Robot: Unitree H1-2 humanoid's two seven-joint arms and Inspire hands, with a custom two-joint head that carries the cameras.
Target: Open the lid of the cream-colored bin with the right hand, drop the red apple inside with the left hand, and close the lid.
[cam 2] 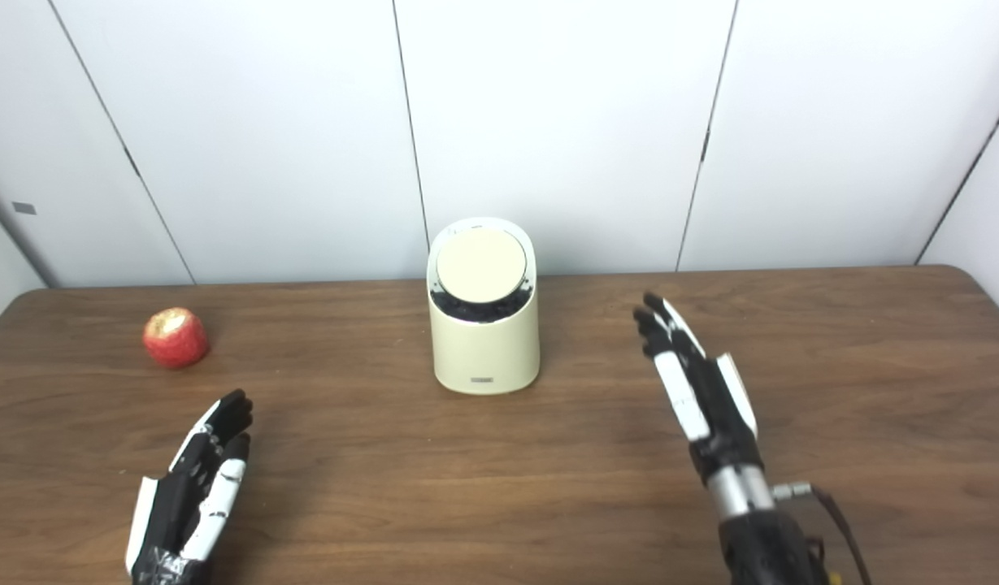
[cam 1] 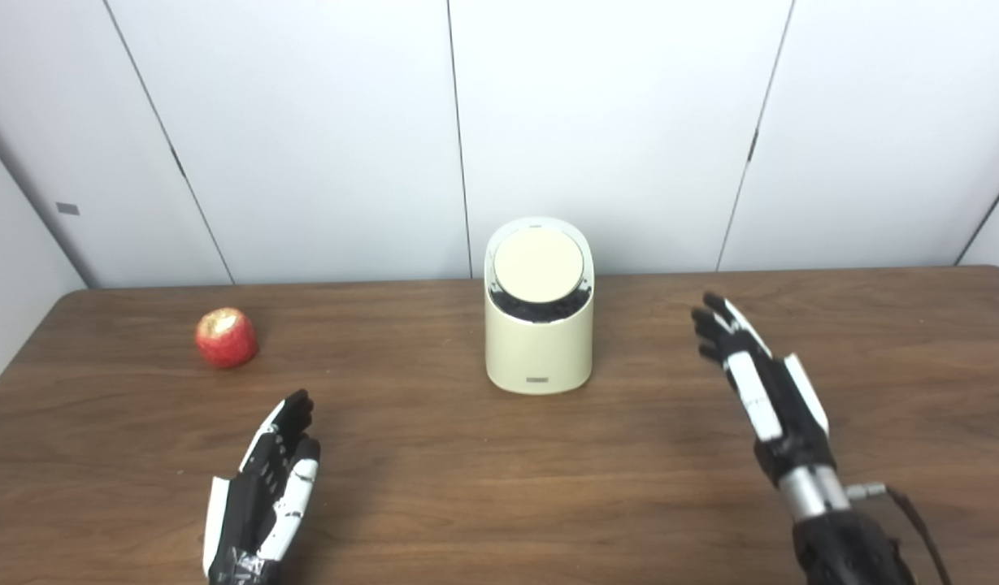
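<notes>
A cream-colored bin [cam 1: 539,341] stands at the middle of the wooden table, toward the back. Its round lid [cam 1: 538,262] sits tilted on top with a dark gap showing under its front edge. A red apple [cam 1: 226,337] lies on the table at the far left. My left hand [cam 1: 267,487] is open and empty, low at the front left, well short of the apple. My right hand [cam 1: 755,378] is open and empty, raised to the right of the bin and apart from it.
The brown table [cam 1: 466,487] runs edge to edge, with its back edge against a white panelled wall [cam 1: 597,122]. A cable [cam 1: 905,504] hangs by my right wrist.
</notes>
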